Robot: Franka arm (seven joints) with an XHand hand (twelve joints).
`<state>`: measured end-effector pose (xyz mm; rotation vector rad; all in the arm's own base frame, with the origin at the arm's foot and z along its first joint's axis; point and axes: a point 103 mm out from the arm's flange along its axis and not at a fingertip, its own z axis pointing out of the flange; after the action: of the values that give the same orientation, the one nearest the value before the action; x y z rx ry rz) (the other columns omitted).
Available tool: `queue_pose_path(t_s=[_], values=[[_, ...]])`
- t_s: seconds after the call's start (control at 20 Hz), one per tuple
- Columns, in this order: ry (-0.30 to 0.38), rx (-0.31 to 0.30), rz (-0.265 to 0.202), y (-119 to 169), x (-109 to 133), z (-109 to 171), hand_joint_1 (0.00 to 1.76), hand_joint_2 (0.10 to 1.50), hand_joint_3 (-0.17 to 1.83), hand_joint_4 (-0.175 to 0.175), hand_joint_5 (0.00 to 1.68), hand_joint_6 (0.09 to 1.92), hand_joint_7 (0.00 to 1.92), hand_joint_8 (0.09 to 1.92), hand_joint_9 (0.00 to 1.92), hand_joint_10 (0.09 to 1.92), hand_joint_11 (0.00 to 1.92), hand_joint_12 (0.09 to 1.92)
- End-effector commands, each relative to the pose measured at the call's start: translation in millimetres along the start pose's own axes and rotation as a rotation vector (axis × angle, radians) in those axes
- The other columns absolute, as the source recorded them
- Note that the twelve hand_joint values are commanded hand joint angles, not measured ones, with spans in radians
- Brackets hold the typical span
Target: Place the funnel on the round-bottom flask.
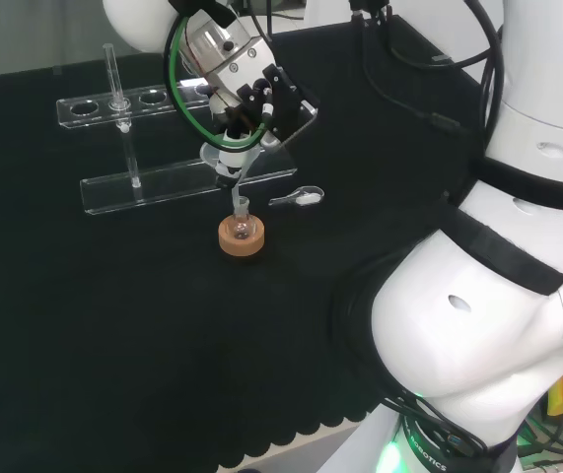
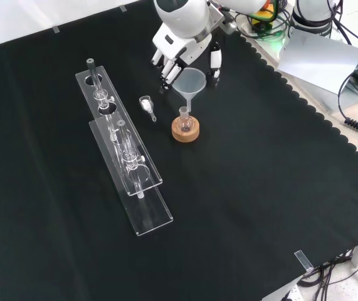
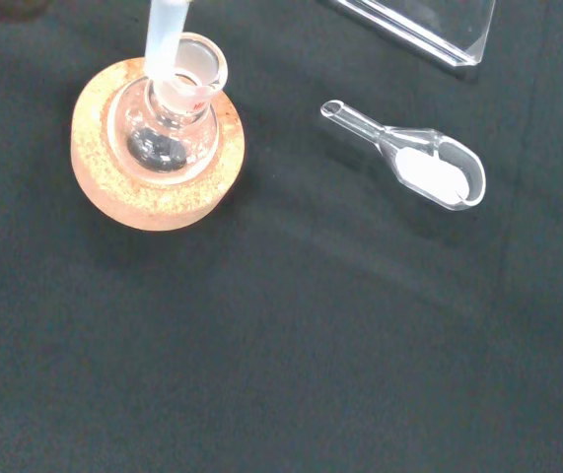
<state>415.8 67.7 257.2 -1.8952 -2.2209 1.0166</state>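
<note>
A small clear round-bottom flask point(image 1: 242, 227) point(image 2: 185, 120) point(image 3: 168, 128) stands upright in a cork ring point(image 1: 241, 240) point(image 2: 185, 131) point(image 3: 153, 192). My hand point(image 1: 256, 99) point(image 2: 185, 47) holds a clear funnel point(image 1: 228, 158) point(image 2: 190, 83) by its cone, fingers curled round it. The funnel stem point(image 3: 163, 39) reaches down to the flask's neck; in the wrist view its tip sits at the rim of the mouth.
A clear scoop with white powder point(image 1: 299, 198) point(image 2: 147, 106) point(image 3: 419, 168) lies beside the flask. A clear tube rack point(image 1: 163, 148) point(image 2: 119, 147) with glass tubes stands farther off in the head view. The arm's white links point(image 1: 498, 296) rise at the head view's right.
</note>
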Motion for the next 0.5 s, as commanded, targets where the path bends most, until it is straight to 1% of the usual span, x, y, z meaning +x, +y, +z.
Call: queue_pose_path(t_s=[0.05, 0.5], values=[[-0.002, 0.001, 0.006, 1.3, -2.7, 1.1, 0.66, 0.78, 0.48, -0.025, 0.49, 0.66, 0.59, 0.76, 1.01, 0.55, 0.53, 1.26], [0.002, 0.007, -0.001, 7.0, -3.5, 5.3, 0.66, 0.78, 0.48, -0.025, 0.49, 0.66, 0.58, 0.76, 1.01, 0.55, 0.53, 1.26]])
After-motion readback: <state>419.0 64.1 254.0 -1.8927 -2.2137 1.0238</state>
